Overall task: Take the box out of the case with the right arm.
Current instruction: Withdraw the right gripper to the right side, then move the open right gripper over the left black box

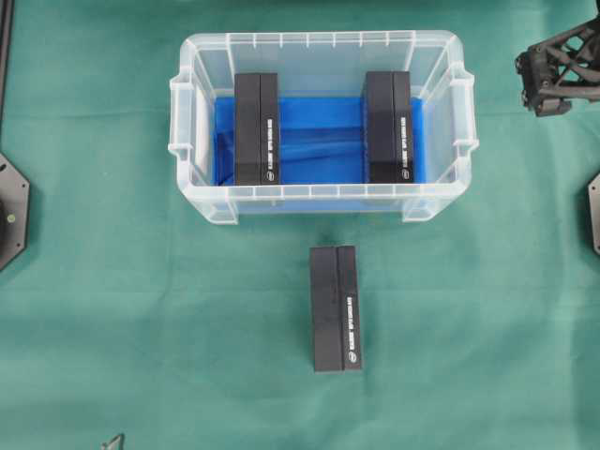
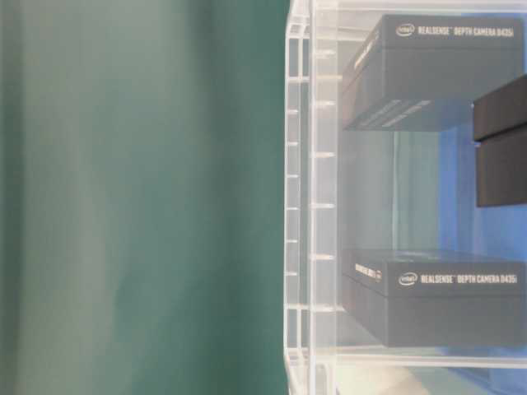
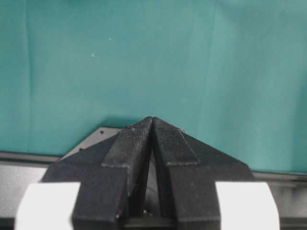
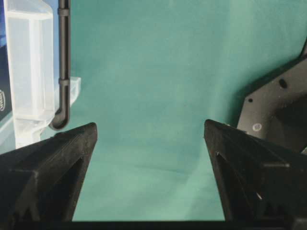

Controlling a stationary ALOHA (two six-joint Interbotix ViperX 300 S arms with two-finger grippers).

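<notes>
The clear case (image 1: 319, 42) with a blue floor stands on the green cloth at the back middle. Two black boxes lie inside it, one at the left (image 1: 256, 128) and one at the right (image 1: 389, 127). A third black box (image 1: 336, 307) lies on the cloth in front of the case. My right gripper (image 1: 548, 94) hangs to the right of the case, apart from it. In the right wrist view it (image 4: 151, 132) is open and empty over bare cloth, with the case's corner (image 4: 29, 72) at the left. My left gripper (image 3: 152, 120) is shut and empty.
Black arm base plates sit at the left edge (image 1: 11, 211) and the right edge (image 1: 593, 214) of the cloth. A black cable (image 4: 63, 62) hangs beside the case in the right wrist view. The table-level view shows the case wall (image 2: 313, 206) with boxes behind it.
</notes>
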